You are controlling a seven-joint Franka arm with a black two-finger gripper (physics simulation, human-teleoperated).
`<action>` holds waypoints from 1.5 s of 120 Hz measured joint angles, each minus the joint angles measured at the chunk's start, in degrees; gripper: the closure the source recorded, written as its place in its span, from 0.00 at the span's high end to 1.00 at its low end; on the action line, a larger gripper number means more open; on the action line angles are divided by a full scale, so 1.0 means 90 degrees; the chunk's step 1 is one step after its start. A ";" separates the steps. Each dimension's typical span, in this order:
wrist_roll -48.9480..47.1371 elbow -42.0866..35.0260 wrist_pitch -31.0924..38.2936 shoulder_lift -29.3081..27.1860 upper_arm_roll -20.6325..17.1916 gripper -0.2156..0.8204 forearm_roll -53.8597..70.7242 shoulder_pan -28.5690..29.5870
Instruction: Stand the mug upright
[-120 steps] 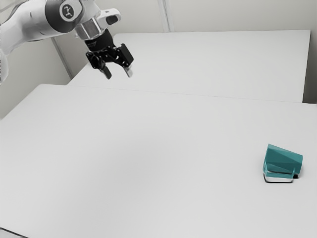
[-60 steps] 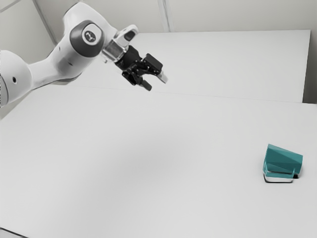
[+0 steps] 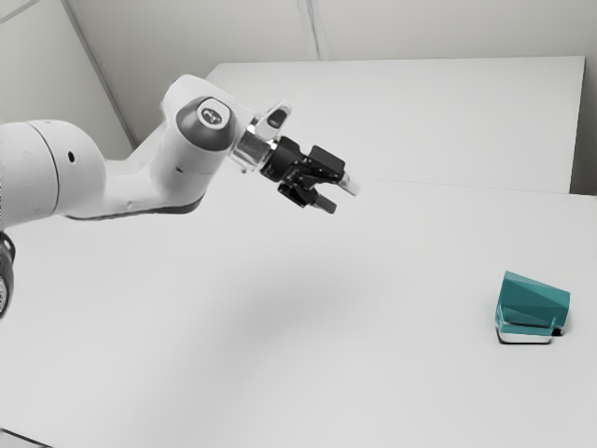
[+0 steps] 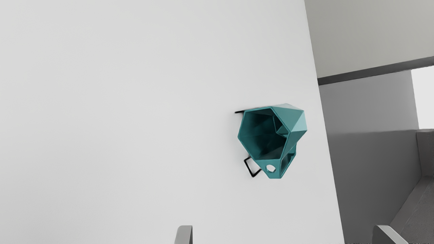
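- The mug [image 3: 536, 303] lies tipped on its side on the counter [image 3: 280, 327], over toward the exterior view's right. Its dark, many-sided mouth faces the exterior view's left, the side the arm [image 3: 154, 182] comes from.
- The mug's handle [image 4: 275, 173], with a round hole through it, sticks out from the mug's side, low by the counter in the exterior view.
- Thin black lines [image 4: 252, 176] mark the counter just beside the mug, at its handle; another short one [image 4: 239, 112] pokes out by its rim.
- The tool [image 3: 338, 195] is well apart from the mug, raised above the counter on the mouth side. Its two fingers [image 4: 184, 235] stand wide apart, with the mug beyond them in the wrist view and touching neither; the tool has hold of nothing.
- Between mug and tool runs a stretch of the pale counter.
- Past the mug's base end, near it, the wrist view shows a straight edge of the counter. Beyond that edge are a grey wall [image 4: 366, 37], a dark strip [image 4: 369, 72] and a bright white patch [image 4: 425, 98].
- Farther from the mug, behind the counter in the exterior view, a big white panel [image 3: 420, 117] meets it along a thin seam.
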 joint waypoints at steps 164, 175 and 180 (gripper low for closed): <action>0.0658 0.0981 0.0569 0.2049 0.0007 0.77 -0.1734 -0.1486; 0.0655 0.1142 0.0579 0.2202 0.0008 0.77 -0.1757 -0.1554; 0.0654 0.1191 0.0582 0.2254 0.0008 0.77 -0.1772 -0.1583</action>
